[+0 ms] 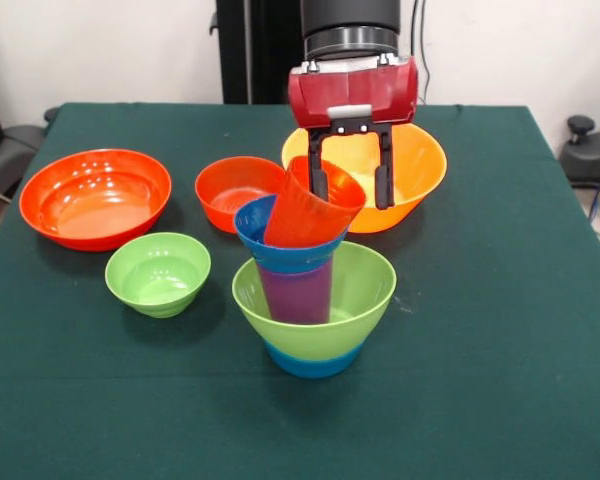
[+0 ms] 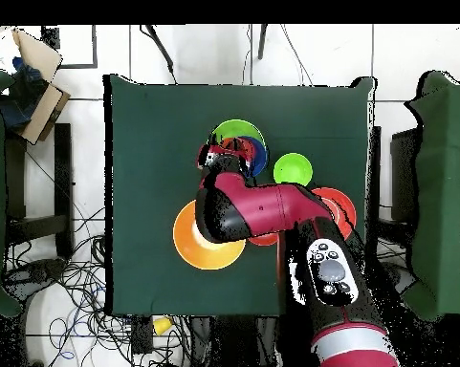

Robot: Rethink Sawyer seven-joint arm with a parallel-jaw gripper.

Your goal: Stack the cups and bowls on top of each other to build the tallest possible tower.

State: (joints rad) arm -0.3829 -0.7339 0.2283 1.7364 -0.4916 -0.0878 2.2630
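Observation:
The tower stands mid-table: a light green bowl (image 1: 355, 290) nested on a light blue bowl (image 1: 313, 362), a purple cup (image 1: 296, 293) upright inside it, and a dark blue bowl (image 1: 280, 252) on the cup. An orange-red cup (image 1: 302, 215) lies tilted in the dark blue bowl, its mouth up and to the right. My gripper (image 1: 351, 178) is open at the cup's mouth. One finger (image 1: 318, 176) is inside it and the other stands clear to the right. In the overhead view the arm hides most of the tower (image 2: 237, 135). The yellow cup is out of view.
A large red-orange bowl (image 1: 95, 196) sits at the left, a medium red-orange bowl (image 1: 232, 188) behind the tower, and a small light green bowl (image 1: 158, 272) at front left. A large yellow-orange bowl (image 1: 418, 168) lies behind my gripper.

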